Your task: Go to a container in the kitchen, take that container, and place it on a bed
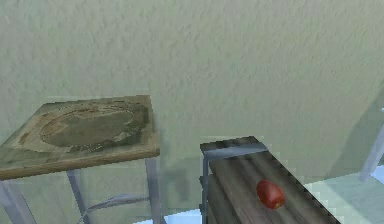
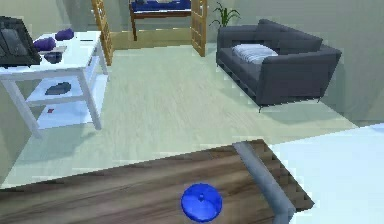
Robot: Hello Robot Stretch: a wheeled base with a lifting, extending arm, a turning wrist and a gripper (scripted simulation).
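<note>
While the blue round thing [image 2: 203, 203] lies flat at 6 o'clock of the arm side view on a dark wooden top [image 2: 110, 190], it reads as the likely container, set low and near for a reach. Pincer state: cannot tell. A grey rail [image 2: 265, 180] bounds that top at 5 o'clock, and just beside it is a pale slab [image 2: 340, 165], maybe a mattress. The bed [image 2: 160, 7], wooden frame with blue bedding, stands at 12 o'clock by the far wall. Open floor [image 2: 170, 110] runs through the middle toward it; a white table [image 2: 88, 45] at 10 o'clock and a grey sofa [image 2: 280, 65] at 2 o'clock flank the lane. In the forward view the wall is close ahead, with a worn-topped stand [image 1: 85, 130] at 8 o'clock. A red round thing [image 1: 270, 193] at 5 o'clock sits near the top's edge and could get knocked. No room forward, so turning is probably needed.
</note>
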